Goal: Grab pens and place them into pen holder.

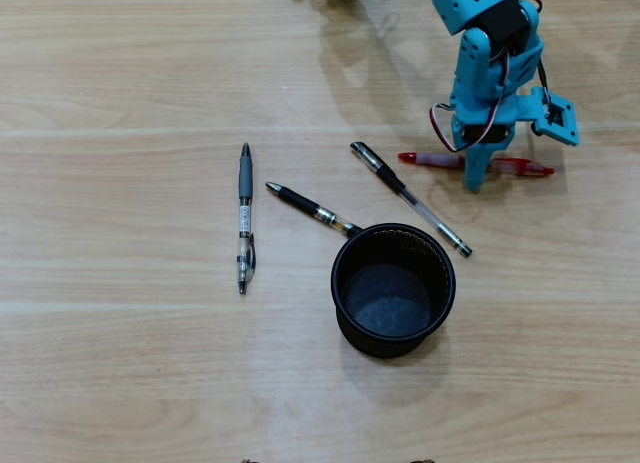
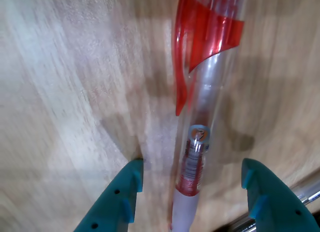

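Now gripper [image 2: 192, 169] straddles red pen [image 2: 207, 91] — jaws apart.

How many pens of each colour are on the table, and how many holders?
Red pen: 1
Grey pen: 1
Black pens: 2
Holder: 1
Total: 5 things, all 4 pens outside the holder.

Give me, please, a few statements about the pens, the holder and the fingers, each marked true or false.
1. The pen holder is empty. True.
2. The red pen lies between the open fingers. True.
3. Four pens are already in the holder. False: all four lie on the table.
4. The grey pen touches the holder. False: it lies apart, to the holder's left in the overhead view.
5. One black pen reaches the holder's rim. True.
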{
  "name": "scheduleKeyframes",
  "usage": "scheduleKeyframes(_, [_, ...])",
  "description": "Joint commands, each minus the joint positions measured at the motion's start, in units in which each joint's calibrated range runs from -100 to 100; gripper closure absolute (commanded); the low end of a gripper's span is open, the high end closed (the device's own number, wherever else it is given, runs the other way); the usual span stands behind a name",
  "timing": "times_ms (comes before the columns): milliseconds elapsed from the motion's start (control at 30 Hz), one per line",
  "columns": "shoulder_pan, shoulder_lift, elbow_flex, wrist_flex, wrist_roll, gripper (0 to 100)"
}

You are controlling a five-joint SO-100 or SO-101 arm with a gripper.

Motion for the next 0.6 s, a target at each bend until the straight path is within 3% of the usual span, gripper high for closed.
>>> scheduleKeyframes(0, [0.5,0.1,-0.9,1.6,-0.2,79])
scheduleKeyframes(133, [0.8,0.6,-1.0,5.1,-3.1,99])
scheduleKeyframes(567, [-0.5,-1.5,-3.0,8.1,-5.0,98])
